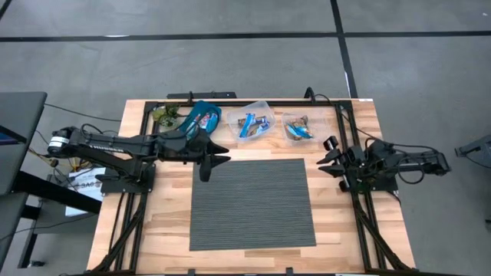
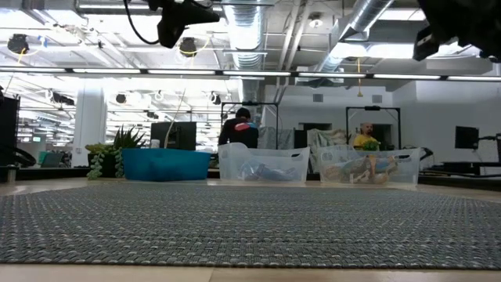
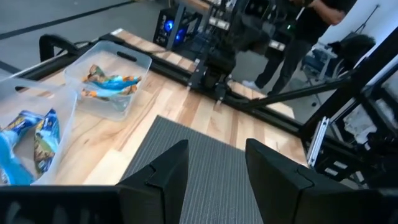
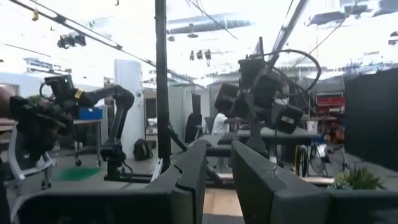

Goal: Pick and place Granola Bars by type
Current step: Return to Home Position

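Granola bars (image 1: 250, 124) lie in the far teal bin (image 1: 204, 105) and clear bins (image 1: 261, 105), while the left end effector (image 1: 219, 157) by the mat's (image 1: 253, 207) far-left corner and the right end effector (image 1: 326, 154) off its right edge both hang open and empty.

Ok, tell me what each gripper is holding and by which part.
Nothing is held. The left gripper is open and empty above the far left corner of the mat; the right gripper, to the mat's right, is open and empty too.
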Robot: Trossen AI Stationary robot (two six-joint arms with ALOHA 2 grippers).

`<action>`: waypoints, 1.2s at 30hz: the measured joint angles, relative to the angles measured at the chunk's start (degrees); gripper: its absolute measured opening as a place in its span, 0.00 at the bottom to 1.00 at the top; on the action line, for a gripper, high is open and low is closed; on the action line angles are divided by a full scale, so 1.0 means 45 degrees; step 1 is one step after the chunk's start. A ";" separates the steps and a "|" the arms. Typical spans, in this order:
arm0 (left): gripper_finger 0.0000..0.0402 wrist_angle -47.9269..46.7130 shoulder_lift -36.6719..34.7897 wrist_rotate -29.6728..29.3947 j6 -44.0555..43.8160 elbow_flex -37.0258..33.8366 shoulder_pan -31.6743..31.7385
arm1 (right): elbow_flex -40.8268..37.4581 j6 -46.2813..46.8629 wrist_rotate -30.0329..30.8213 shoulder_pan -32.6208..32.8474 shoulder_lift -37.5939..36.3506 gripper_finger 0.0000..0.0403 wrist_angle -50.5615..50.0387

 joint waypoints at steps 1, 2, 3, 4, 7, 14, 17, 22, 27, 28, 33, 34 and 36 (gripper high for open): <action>0.38 0.0127 0.0000 -0.0003 -0.0016 0.0000 0.0000 | -0.0158 0.0005 0.0001 0.0000 -0.0113 0.17 0.0198; 0.38 0.0217 -0.0005 0.0001 -0.0046 0.0000 0.0000 | -0.0306 0.0011 0.0000 0.0000 -0.0245 0.17 0.0255; 0.38 0.0223 -0.0005 0.0003 -0.0113 0.0000 0.0000 | -0.0448 0.0053 0.0004 0.0000 -0.0370 0.17 0.0209; 0.38 0.0214 -0.0002 0.0062 -0.0146 0.0000 0.0000 | -0.0485 0.0102 0.0020 0.0000 -0.0474 0.17 -0.0006; 0.38 0.0206 0.0000 0.0415 -0.0316 0.0000 0.0005 | -0.0490 0.0098 0.0024 0.0000 -0.0757 0.17 -0.0630; 0.38 -0.0011 0.0000 0.0875 -0.0363 0.0000 0.0000 | -0.0500 0.0480 0.0187 0.0000 -0.1277 0.17 -0.3496; 0.38 -0.0221 0.0000 0.0875 -0.0427 0.0000 0.0000 | -0.0500 0.0583 0.0553 -0.0004 -0.1322 0.17 -0.4290; 0.38 -0.0775 0.0000 0.0870 -0.0675 0.0000 -0.0012 | -0.0505 0.0676 0.1810 -0.0002 -0.1278 0.17 -0.4693; 0.38 -0.0517 0.0000 0.0990 0.0466 0.0000 -0.0376 | -0.0509 0.1562 0.2563 -0.0002 -0.1268 0.17 -0.4827; 0.38 -0.0493 0.0000 0.1122 0.0688 0.0000 -0.0471 | -0.0509 0.1651 0.2565 -0.0004 -0.1268 0.17 -0.4827; 0.38 0.1175 -0.0602 0.1767 0.0379 -0.1778 -0.1027 | -0.0509 0.1685 0.2565 -0.0004 -0.1268 0.17 -0.4827; 0.38 0.1984 -0.0883 0.1664 0.0357 -0.2446 -0.1206 | -0.0509 0.1685 0.2565 -0.0001 -0.1268 0.17 -0.4830; 0.38 0.3546 -0.1532 0.1570 0.0336 -0.3701 -0.1508 | -0.0513 0.1685 0.2569 0.0000 -0.1268 0.17 -0.4829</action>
